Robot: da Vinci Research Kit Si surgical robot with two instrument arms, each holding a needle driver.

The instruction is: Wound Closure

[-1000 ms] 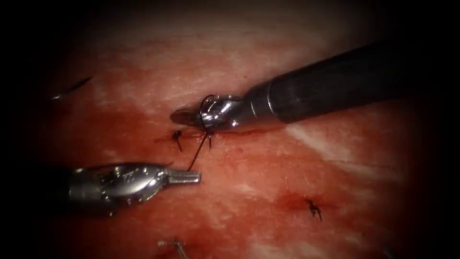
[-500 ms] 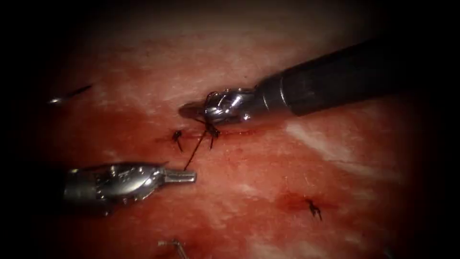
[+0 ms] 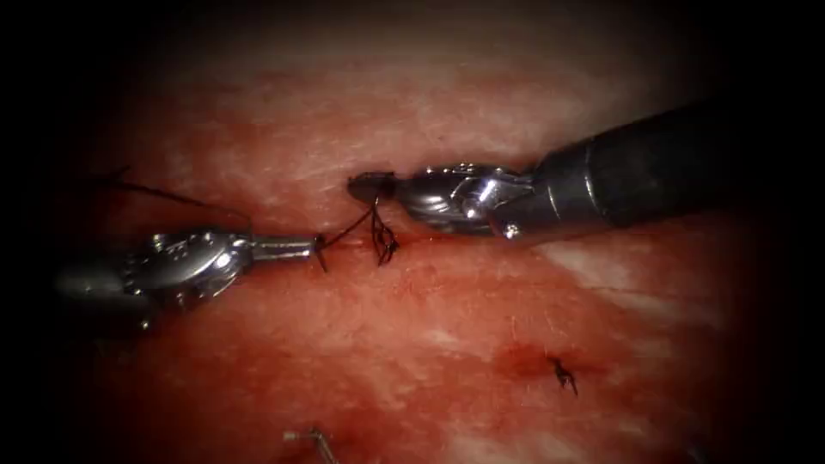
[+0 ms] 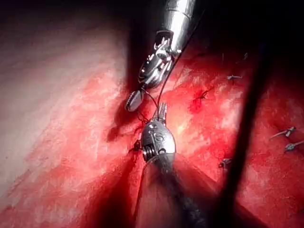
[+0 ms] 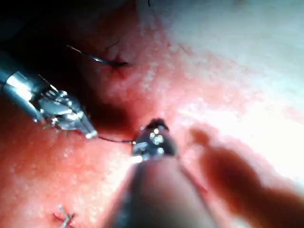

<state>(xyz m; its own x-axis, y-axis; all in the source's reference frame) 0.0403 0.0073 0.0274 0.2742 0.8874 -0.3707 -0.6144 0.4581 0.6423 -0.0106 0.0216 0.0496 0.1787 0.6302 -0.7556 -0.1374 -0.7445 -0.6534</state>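
Note:
The left tool's jaws (image 3: pixel 311 247) are shut on the dark thread (image 3: pixel 344 230) at the cut's left end. The right tool's jaws (image 3: pixel 365 186) are shut on another strand just above the cut. Between them a small knot (image 3: pixel 383 245) of thread sits on the cut in the tissue (image 3: pixel 447 326). In the left wrist view the left tool (image 4: pixel 162 110) points at the right tool (image 4: pixel 134 100), with thread between them. The right wrist view has a taut strand (image 5: pixel 114 140) running from the right tool (image 5: pixel 156 126) to the left tool (image 5: pixel 89 134). Neither tool holds a needle.
A finished stitch (image 3: pixel 563 374) sits at the lower right of the tissue. A short cut end (image 3: pixel 309 438) lies near the bottom edge. A thin dark strand (image 3: pixel 172 196) trails up and left from the left tool. Red fluid wets the tissue around the cut.
The left tool has moved up and left with its thread. The right tool has drawn back to the right, the loop has slipped off its jaws, and the strands now pull on the knot.

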